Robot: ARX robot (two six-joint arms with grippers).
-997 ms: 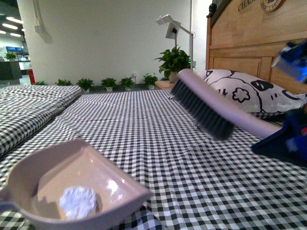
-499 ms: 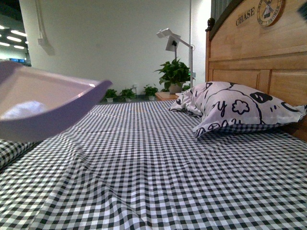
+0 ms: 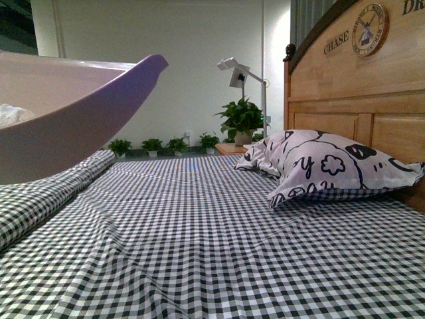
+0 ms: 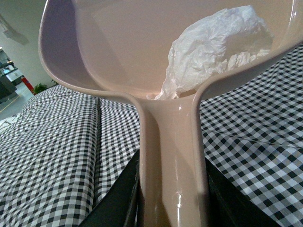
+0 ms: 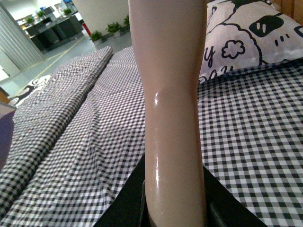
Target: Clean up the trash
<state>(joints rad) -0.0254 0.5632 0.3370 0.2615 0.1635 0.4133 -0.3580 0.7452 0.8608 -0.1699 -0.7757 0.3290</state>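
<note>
The trash [image 4: 215,45], a crumpled wad of white tissue, lies inside the pale pink dustpan [image 4: 123,42]. My left gripper [image 4: 171,198] is shut on the dustpan's handle, its black jaws on either side. In the front view the dustpan [image 3: 73,119] hangs high at the left above the bed, and a sliver of the trash [image 3: 12,114] shows over its rim. My right gripper [image 5: 174,198] is shut on the pale pink handle of the brush [image 5: 170,94]. The brush's bristles are out of view, and neither arm shows in the front view.
A black-and-white checked sheet [image 3: 219,246] covers the bed. A white pillow with black doodles [image 3: 325,166] leans on the wooden headboard [image 3: 352,100] at the right. A folded checked quilt [image 3: 40,199] lies along the left. Potted plants [image 3: 240,119] and a lamp [image 3: 239,70] stand beyond.
The dustpan with the trash has risen from the sheet to high at the left. The brush has left the front view, and the view has tilted slightly.
</note>
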